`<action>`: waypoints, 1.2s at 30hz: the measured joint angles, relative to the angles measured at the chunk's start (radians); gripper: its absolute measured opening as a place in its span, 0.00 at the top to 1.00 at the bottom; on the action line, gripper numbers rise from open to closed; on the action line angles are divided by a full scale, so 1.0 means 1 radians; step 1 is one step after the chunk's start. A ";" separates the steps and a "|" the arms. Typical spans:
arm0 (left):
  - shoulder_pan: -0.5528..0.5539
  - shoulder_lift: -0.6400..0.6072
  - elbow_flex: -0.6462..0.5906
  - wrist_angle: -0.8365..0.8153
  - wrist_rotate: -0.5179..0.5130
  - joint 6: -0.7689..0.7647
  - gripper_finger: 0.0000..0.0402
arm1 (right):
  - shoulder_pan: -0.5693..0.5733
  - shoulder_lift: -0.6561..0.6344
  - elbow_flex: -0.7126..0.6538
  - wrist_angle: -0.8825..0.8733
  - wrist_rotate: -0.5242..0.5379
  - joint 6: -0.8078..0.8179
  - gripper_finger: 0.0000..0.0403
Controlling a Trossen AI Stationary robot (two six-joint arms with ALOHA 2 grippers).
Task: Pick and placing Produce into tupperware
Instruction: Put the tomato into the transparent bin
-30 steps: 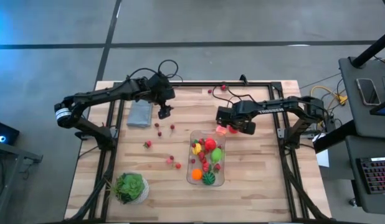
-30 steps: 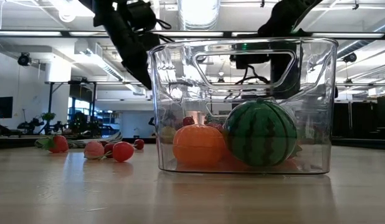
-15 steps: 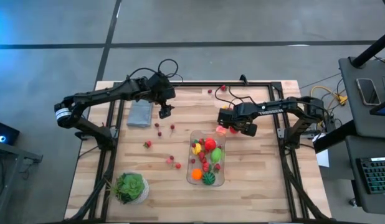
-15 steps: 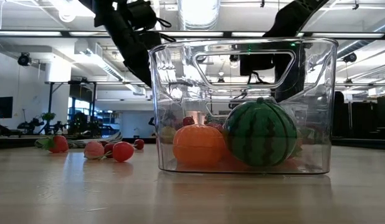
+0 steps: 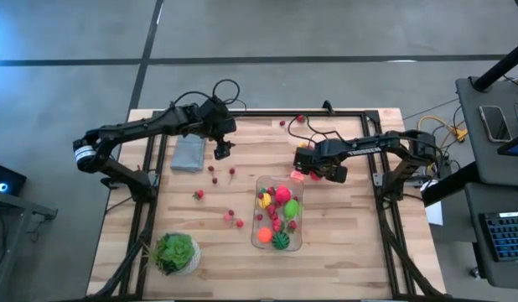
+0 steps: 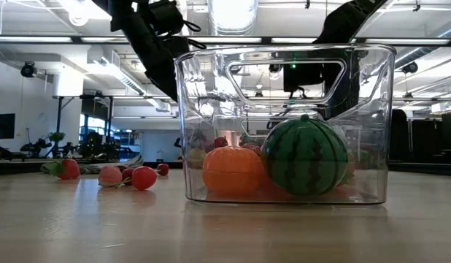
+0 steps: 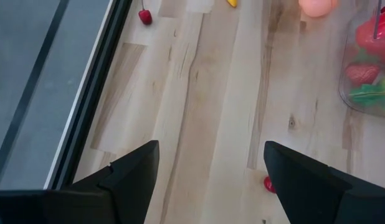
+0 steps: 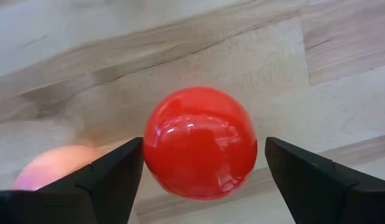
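The clear tupperware stands on the table toward its near side and holds several produce pieces, among them a striped green ball and an orange piece. My right gripper is open just beyond its far end; the fingers stand on either side of a red ball that rests on the wood, with a pink piece beside it. My left gripper is open above the table's far left part, over bare wood, and a red berry lies next to one finger.
Small red berries lie scattered on the wood between the left gripper and the tupperware, and more sit at the far edge. A grey-blue folded cloth lies left of the left gripper. A potted plant stands at the near left.
My right gripper has shifted a little toward the table's right edge while staying over the red ball. The produce and the tupperware have kept their places.
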 joint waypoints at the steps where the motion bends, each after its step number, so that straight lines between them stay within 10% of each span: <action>1: 0.000 0.000 0.000 0.000 0.000 0.000 0.32 | 0.000 0.000 0.000 0.000 0.000 -0.004 0.21; 10: 0.000 0.000 0.000 0.000 0.023 -0.008 0.32 | 0.000 0.000 0.000 -0.002 -0.001 -0.014 0.39; 25: -0.001 0.000 0.000 0.011 0.026 -0.014 0.32 | 0.018 -0.074 0.052 -0.009 0.039 -0.120 0.38; 36: 0.000 0.003 -0.011 0.023 0.024 -0.160 0.32 | 0.165 -0.159 0.344 -0.008 -0.030 -0.497 0.34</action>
